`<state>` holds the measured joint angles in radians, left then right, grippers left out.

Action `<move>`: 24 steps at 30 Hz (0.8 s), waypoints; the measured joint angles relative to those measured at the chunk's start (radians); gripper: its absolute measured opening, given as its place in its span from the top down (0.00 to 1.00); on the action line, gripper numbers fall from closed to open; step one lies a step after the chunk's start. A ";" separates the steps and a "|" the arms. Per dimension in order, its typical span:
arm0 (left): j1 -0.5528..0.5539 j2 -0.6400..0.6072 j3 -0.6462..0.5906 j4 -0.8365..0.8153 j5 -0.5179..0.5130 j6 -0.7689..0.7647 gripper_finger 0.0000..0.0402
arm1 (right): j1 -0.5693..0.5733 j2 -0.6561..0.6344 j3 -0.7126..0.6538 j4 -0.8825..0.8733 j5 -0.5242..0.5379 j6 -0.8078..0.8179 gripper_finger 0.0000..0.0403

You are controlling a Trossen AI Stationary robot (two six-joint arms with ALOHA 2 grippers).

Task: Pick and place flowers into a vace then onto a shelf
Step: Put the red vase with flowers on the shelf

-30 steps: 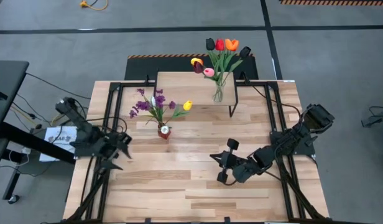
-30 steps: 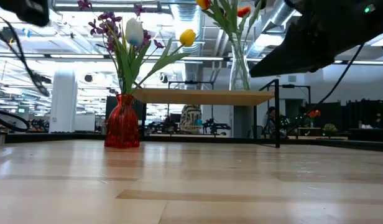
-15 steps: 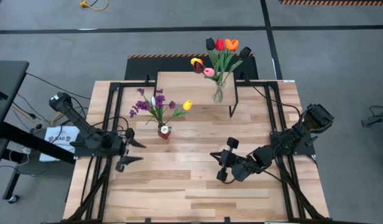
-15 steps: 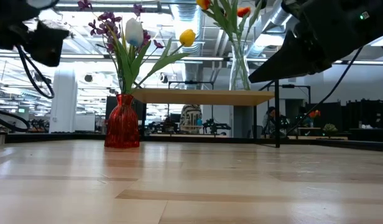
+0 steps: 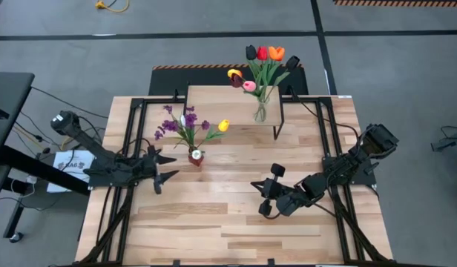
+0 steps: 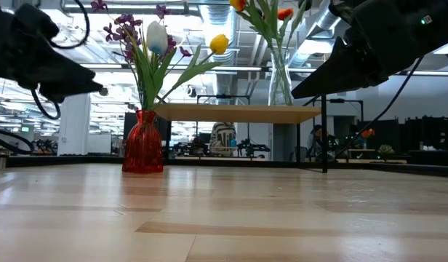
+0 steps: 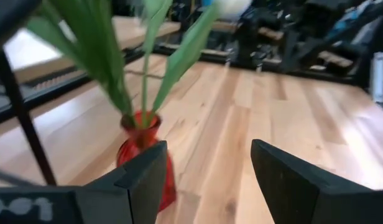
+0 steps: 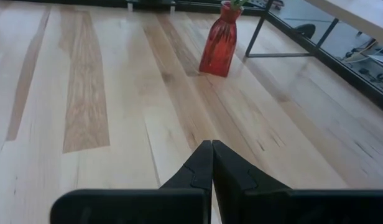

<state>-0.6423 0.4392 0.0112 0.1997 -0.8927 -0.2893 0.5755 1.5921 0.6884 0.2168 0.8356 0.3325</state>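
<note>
Left gripper [image 5: 163, 167] hangs wide-jawed just beside the red vase [image 5: 196, 156] of flowers [image 5: 187, 126]; the low view shows that vase beside the shelf [image 6: 238, 113]. Right gripper [image 5: 264, 199] waits, fingers pressed together

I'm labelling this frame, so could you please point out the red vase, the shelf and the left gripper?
red vase [image 6: 143, 143], low view, on its ribbed body.
shelf [image 5: 221, 96], high view, on the bare board beside the glass vase.
left gripper [image 5: 167, 167], high view, midway between its open fingertips.
</note>
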 joint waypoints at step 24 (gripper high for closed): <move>0.193 0.471 -0.001 0.368 0.046 0.000 0.45 | 0.000 0.000 0.000 -0.038 0.000 0.000 1.00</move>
<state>-0.4490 0.9102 0.0101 0.5676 -0.8468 -0.2890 0.5755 1.5917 0.6884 0.1791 0.8352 0.3328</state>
